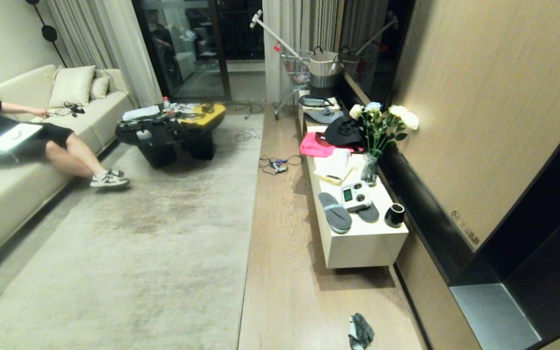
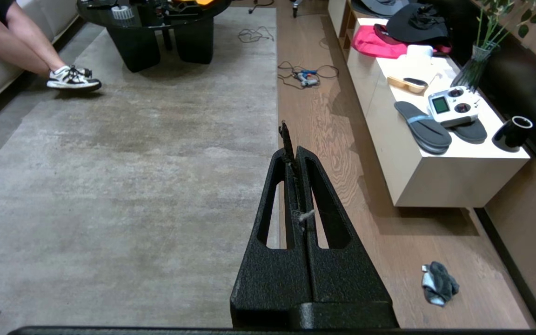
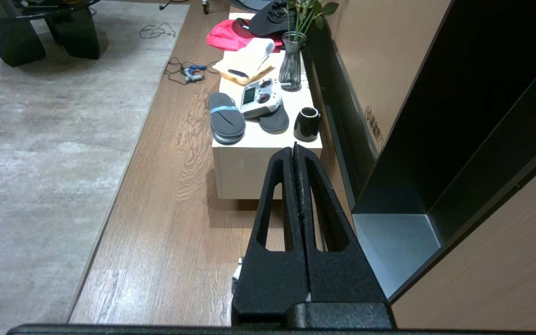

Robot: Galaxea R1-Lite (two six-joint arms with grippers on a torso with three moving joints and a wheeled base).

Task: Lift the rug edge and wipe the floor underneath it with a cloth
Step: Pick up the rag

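Observation:
The large pale grey rug lies flat; its straight rug edge runs down the middle of the head view, also the rug edge and rug edge. To its right is a strip of brown wood floor. The crumpled dark-and-pale cloth lies on that floor near the wall; the left wrist view shows the cloth too. My left gripper hangs shut and empty above the rug border. My right gripper is shut and empty above the floor strip, hiding most of the cloth. Neither arm shows in the head view.
A low white cabinet stands along the right wall with slippers, a controller, a black cup and a vase. Cables lie on the floor farther ahead. A black coffee table sits on the rug. A person's foot rests on the rug by the sofa.

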